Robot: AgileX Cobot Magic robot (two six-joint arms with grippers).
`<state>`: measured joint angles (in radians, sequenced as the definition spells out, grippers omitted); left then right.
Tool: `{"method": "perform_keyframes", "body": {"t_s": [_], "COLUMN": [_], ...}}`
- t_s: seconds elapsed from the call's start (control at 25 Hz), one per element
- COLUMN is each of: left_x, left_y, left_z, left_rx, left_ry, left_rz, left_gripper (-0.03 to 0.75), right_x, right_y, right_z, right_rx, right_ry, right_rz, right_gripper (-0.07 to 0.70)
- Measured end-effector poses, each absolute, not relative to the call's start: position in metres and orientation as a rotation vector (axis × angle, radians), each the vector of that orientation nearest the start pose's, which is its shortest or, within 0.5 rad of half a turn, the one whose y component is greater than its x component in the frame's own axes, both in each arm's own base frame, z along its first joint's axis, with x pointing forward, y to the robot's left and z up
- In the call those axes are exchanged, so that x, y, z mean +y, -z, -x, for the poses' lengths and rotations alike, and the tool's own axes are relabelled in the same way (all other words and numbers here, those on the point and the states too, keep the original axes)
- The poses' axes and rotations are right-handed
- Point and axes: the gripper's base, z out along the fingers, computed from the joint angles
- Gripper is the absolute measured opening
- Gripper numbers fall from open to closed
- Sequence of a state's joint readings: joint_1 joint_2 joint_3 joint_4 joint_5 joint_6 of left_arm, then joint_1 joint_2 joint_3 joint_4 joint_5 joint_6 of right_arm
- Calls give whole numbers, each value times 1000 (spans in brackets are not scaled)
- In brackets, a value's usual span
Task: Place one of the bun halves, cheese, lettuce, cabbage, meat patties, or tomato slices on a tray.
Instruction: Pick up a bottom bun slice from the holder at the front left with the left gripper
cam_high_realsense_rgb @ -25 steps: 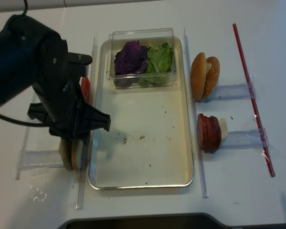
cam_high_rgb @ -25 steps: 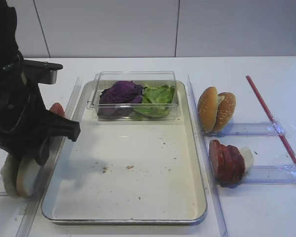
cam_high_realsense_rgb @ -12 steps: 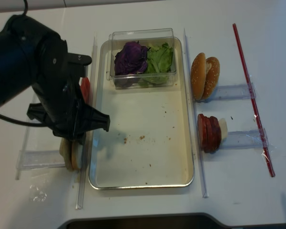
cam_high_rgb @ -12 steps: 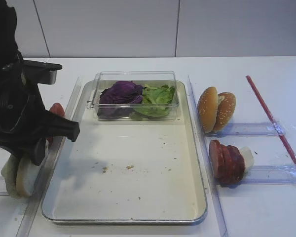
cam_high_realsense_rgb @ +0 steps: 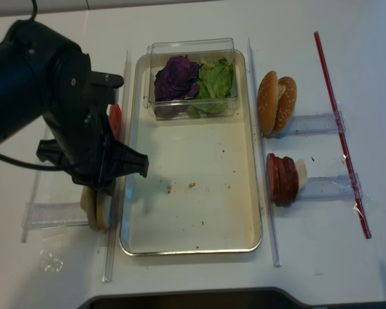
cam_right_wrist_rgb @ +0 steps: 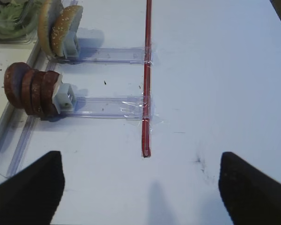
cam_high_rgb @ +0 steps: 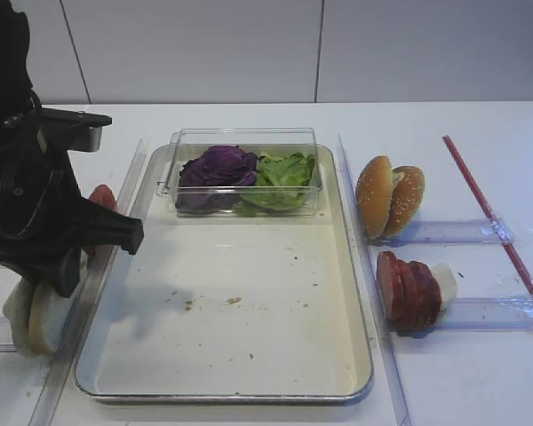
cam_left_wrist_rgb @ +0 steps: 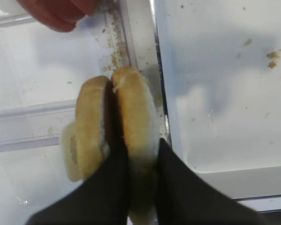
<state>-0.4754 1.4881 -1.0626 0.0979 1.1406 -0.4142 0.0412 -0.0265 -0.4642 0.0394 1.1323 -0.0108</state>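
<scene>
Tray [cam_high_rgb: 338,266] — white tabletop [cam_high_rgb: 480,373], pale wall [cam_high_rgb: 249,44]

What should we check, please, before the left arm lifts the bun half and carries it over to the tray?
1. Left gripper closed on a single bun half: ok, the fingers pinch the half nearer the tray on both faces.
2. Neighbouring bun half free of the grip: cannot tell, it leans against the held one.
3. Landing area on the tray: ok, bare apart from crumbs.
4. Clear plastic box out of the path: ok, it sits at the tray's far end.
5. Right gripper away from the tray: ok, open over the bare table on the right.
6. Tomato slices undisturbed: cannot tell, mostly hidden.
</scene>
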Motion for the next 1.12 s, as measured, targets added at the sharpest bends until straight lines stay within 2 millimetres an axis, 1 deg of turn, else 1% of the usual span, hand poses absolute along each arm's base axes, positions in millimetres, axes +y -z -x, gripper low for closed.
{"method": "perform_keyframes", "body": {"t_s": [0.16,0.6,0.64,0.68,0.88,1.12], "left_x": [-115,-115,-115,-108,-110,-109], "left_y": [-255,-255,-257,-259,-270,-274], "left_z": [-241,-241,-240,-242,-234,-231], "left_rx": [3017,3016,3012,3008,2973,2962], "left_ry": [-65,-66,-62,-60,-39,-29], "left_rz": [-148,-152,-152,-115,-142,-139], "left_gripper": [101,94,93,93,92,91], "right_x": [3,3,3,3,3,3], "right_y": [-262,-262,-262,-262,-262,-262], "right_z": [8,8,8,8,8,8], "right_rx": [2124,2124,2124,2124,2124,2124], "right_ry": [-66,-66,-66,-66,-66,-66], "right_rz": [59,59,59,59,59,59], "right_gripper": [689,689,689,689,689,689]}}
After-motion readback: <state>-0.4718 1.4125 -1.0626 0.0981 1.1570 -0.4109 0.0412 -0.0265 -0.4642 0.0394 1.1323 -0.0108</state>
